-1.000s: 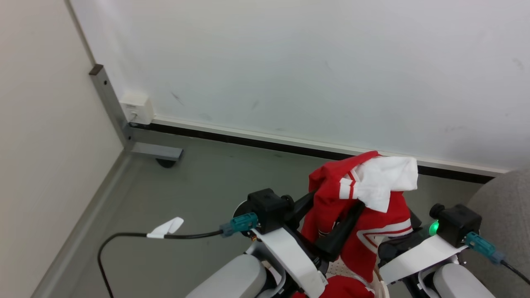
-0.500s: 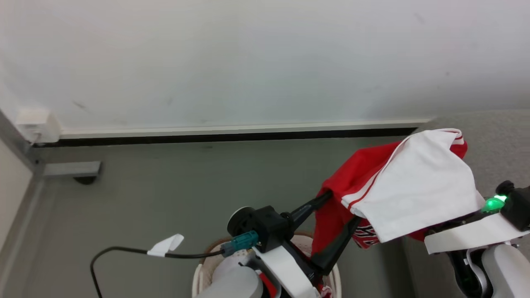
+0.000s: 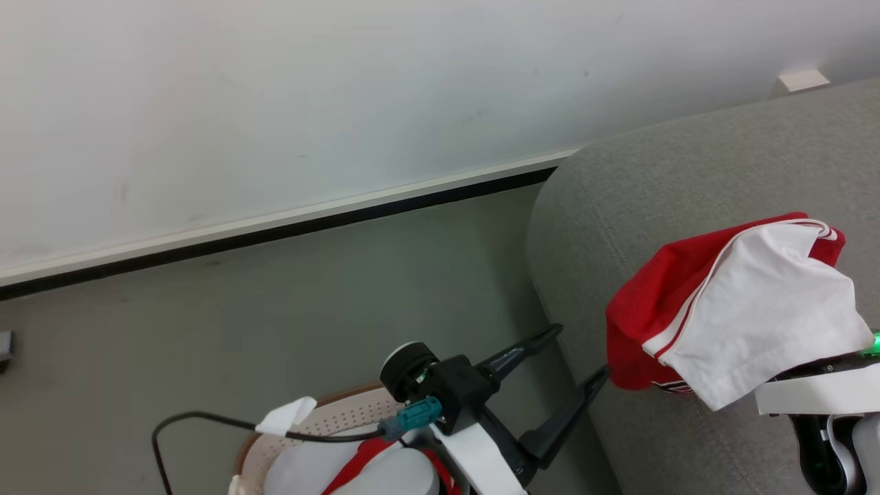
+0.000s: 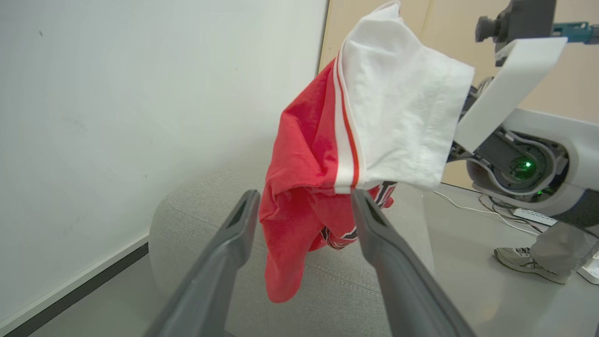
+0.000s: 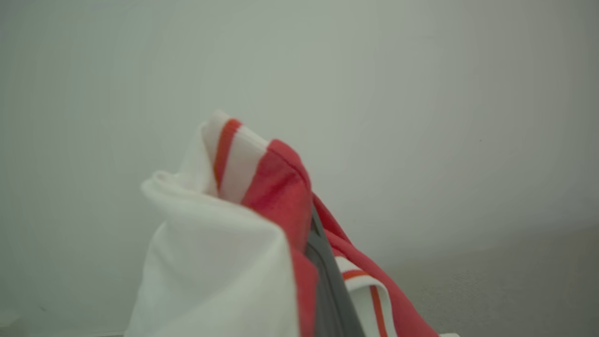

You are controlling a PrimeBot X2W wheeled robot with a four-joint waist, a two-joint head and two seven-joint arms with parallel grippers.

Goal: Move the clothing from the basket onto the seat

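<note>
Head view: right gripper (image 5: pixel 312 222) clenched on red-and-white garment (image 3: pixel 729 309), held over seat (image 3: pixel 687 179).
Left gripper (image 3: pixel 579 350): released, empty, garment just ahead.
Basket (image 3: pixel 330 412): below left gripper, more red clothing (image 3: pixel 357 457) remaining.

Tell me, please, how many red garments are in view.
2. One garment hangs from the shut right gripper over the sofa; a second garment lies in the basket, partly covered. More may be hidden beneath.

White wall (image 3: pixel 275 89); grey floor (image 3: pixel 309 309); a person's shoe (image 4: pixel 520 262).
</note>
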